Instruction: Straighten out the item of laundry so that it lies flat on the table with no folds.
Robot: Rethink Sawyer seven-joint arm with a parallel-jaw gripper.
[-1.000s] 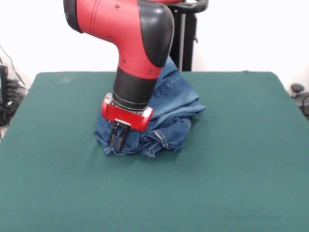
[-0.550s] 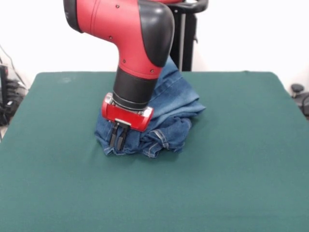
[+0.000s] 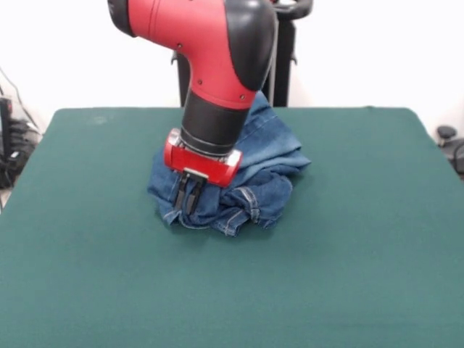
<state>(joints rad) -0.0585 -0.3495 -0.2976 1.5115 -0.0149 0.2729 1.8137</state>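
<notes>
The item of laundry (image 3: 264, 181), a small pair of blue denim jeans, lies crumpled in a folded heap near the middle of the green table (image 3: 348, 254). Tan-stitched hems curl up at its near edge. My gripper (image 3: 187, 207) points down at the heap's near left corner. Its two black fingers are pressed close together, shut on the denim there. The red and black arm hides the heap's far left part.
A black stand (image 3: 284, 69) rises behind the table's far edge. Cables and dark gear (image 3: 10, 145) sit beyond the left edge, and a dark object (image 3: 451, 143) sits off the right edge. Green cloth surrounds the heap on all sides but the far one.
The arm has shifted right and slightly up, and the heap's near left corner has moved with the gripper. The denim's left edge now sits a little further right.
</notes>
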